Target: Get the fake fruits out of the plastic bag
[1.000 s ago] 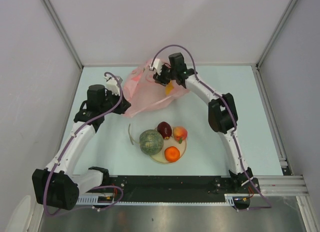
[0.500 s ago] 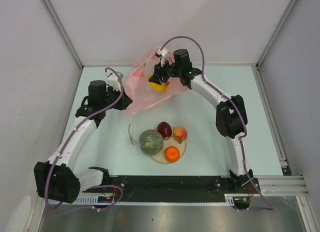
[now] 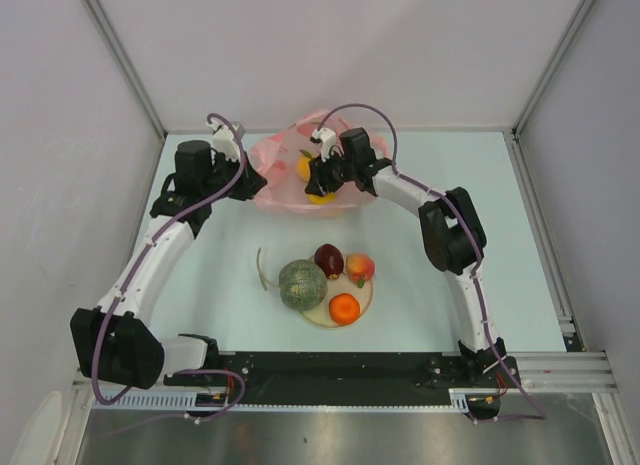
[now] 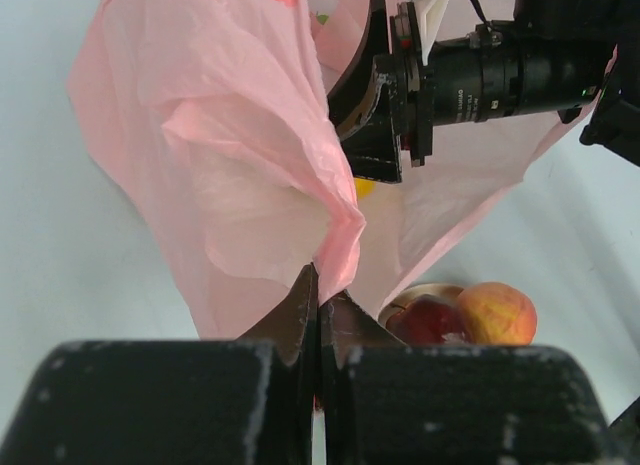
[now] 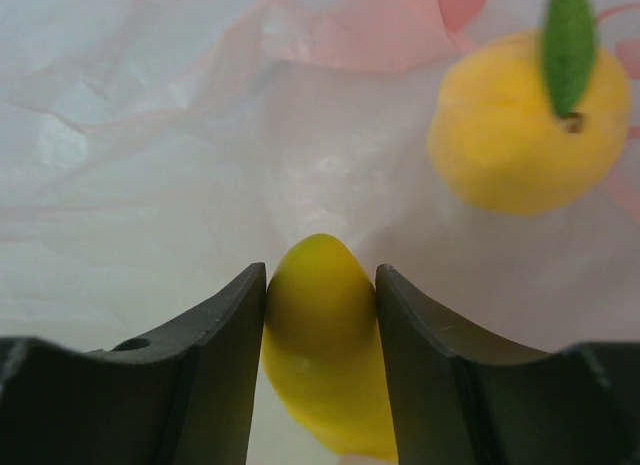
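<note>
The pink plastic bag lies bunched at the back of the table. My left gripper is shut on a fold of the bag at its left edge. My right gripper reaches into the bag and is shut on the yellow oblong fruit, which also shows from above. A round yellow-orange fruit with a green leaf lies inside the bag beside it. The netted melon, dark red apple, peach-coloured fruit and orange sit on or against the cream plate.
A thin pale curved strip lies on the table left of the melon. Grey walls with metal rails close in the table at the back and on both sides. The black rail with the arm bases runs along the near edge.
The left gripper has moved back with the bag's edge. The bag has sunk and bunched toward the back. The right gripper with the yellow fruit has moved toward the near edge and lower.
</note>
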Motion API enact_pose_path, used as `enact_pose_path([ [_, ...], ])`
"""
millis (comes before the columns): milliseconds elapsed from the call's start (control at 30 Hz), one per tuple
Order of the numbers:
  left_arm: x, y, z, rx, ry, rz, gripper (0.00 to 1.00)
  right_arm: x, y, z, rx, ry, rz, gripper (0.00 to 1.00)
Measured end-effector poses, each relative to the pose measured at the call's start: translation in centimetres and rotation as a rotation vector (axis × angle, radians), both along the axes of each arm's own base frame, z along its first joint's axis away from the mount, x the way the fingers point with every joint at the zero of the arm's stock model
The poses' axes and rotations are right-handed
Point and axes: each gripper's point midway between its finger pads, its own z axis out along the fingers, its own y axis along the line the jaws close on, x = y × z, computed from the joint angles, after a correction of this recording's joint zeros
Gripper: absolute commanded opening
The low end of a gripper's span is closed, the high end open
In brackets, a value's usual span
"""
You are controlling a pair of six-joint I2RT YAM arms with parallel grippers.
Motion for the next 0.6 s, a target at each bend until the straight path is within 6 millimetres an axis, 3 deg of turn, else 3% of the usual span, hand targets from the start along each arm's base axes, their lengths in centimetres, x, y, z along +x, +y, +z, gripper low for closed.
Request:
enact_pose_path([
  [67,0.0,0.0,-0.2,0.001,0.003,0.000,0.00,0.0,-0.4,-0.8,-0.019,0.003,-0.010,0.61],
  [233,-0.5,0.1,-2.0,0.008,0.042,0.000,0.00,-0.1,-1.3,-2.5,-0.065,0.014,-0.041,0.68],
  [400,-1.6,0.3,-5.0,0.025,0.111,-0.002,0.00,0.4,-1.5,-2.6,-0.090,-0.014,-0.063,0.72],
  [600,-3.2,1.1,-6.6,0.071,0.125,-0.003,0.00,0.6,-1.2,-2.8,-0.145,-0.088,-0.046,0.76],
])
